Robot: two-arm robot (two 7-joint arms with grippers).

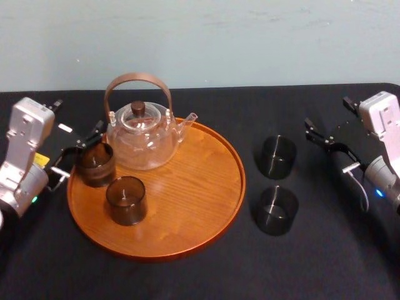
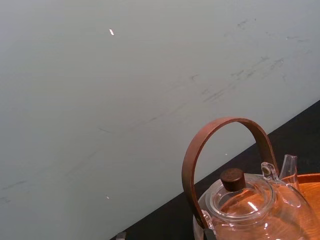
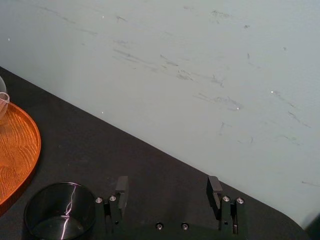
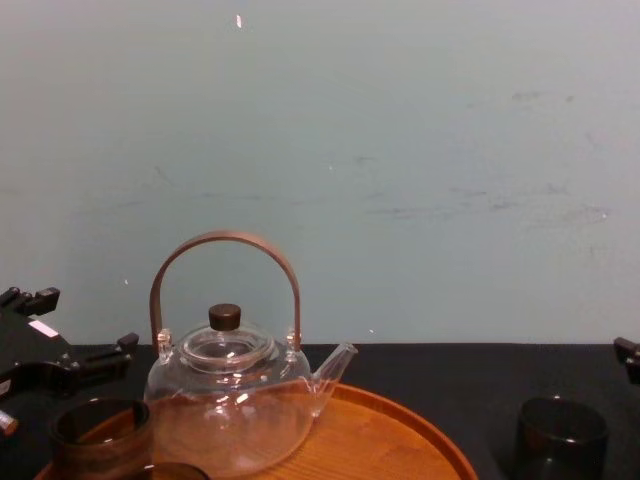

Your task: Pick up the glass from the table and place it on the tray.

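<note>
Smoky-brown, straight-sided glass (image 1: 95,164) stands upright at the left edge of the tray (image 1: 187,231). Left end effector (image 1: 76,153) is spread open beside it, and right end effector (image 3: 167,191) is open too.

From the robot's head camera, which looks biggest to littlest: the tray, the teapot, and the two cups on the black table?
1. The tray.
2. The teapot.
3. The farther glass and the nearer glass: they look alike, so tied.
</note>
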